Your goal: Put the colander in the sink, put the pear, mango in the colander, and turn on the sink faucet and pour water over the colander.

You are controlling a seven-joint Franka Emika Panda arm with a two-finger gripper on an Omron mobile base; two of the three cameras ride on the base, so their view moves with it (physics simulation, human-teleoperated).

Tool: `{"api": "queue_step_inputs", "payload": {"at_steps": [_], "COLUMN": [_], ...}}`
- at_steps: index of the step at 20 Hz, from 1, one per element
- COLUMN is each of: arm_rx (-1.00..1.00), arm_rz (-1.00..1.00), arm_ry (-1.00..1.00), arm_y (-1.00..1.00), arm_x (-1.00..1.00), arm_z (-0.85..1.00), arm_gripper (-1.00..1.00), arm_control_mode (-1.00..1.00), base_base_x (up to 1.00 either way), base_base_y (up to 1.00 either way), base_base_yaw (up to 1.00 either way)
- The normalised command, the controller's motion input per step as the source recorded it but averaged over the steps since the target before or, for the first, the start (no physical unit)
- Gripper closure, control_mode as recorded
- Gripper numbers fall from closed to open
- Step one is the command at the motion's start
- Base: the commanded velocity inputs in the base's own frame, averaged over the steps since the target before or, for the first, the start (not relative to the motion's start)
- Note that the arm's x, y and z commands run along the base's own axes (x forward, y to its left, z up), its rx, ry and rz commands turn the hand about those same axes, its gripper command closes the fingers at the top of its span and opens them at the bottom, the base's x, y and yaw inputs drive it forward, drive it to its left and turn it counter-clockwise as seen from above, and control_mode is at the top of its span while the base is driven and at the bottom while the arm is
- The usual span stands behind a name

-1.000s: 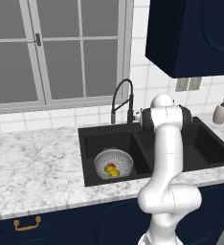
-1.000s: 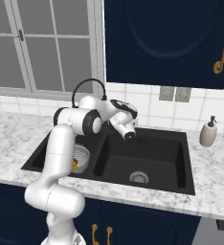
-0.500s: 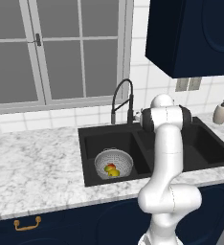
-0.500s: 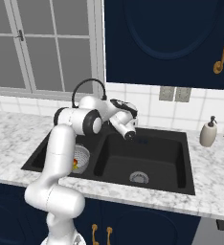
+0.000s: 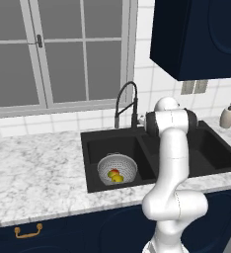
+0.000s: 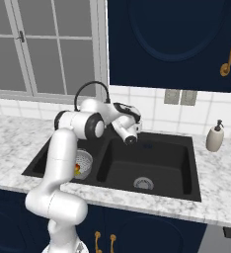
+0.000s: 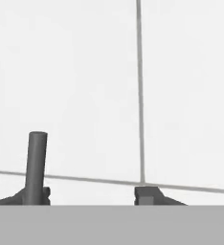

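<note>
We see the colander [image 5: 117, 169] sitting in the left basin of the black sink [image 5: 88, 148], with two fruits in it, the mango [image 5: 113, 174] and the pear [image 5: 118, 178], though which fruit is which we cannot say for sure. Our gripper [image 6: 131, 139] hangs over the divider between the basins, close to the base of the sink faucet [image 5: 126, 104]. In the hand view its fingertips [image 7: 146, 194] stand apart before the white wall tiles [image 7: 85, 86], a thin dark rod [image 7: 36, 162] rising by one tip, and whether the jaws pinch it we cannot tell.
</note>
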Motion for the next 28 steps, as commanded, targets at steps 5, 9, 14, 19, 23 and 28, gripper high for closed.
{"api": "queue_step_inputs", "payload": {"at_steps": [5,9,14,19,23,28], "arm_rx": [0.00,0.00,0.00,0.00,0.00,0.00], "arm_rz": [-0.10,-0.10,-0.10,-0.07,-0.05,-0.04], "arm_ry": [0.00,0.00,0.01,0.05,0.05,0.05], "arm_y": [-0.78,-0.88,-0.94,-1.00,-1.00,-1.00], "arm_x": [0.01,0.00,0.00,0.00,0.00,0.00], "arm_z": [-0.08,-0.10,-0.13,-0.18,-0.23,-0.27], "arm_gripper": [1.00,1.00,1.00,1.00,1.00,1.00], "arm_control_mode": [-1.00,-1.00,-1.00,-1.00,-1.00,-1.00], "base_base_x": [0.00,0.00,0.00,0.00,0.00,0.00], "base_base_y": [0.00,0.00,0.00,0.00,0.00,0.00], "base_base_yaw": [0.00,0.00,0.00,0.00,0.00,0.00]}}
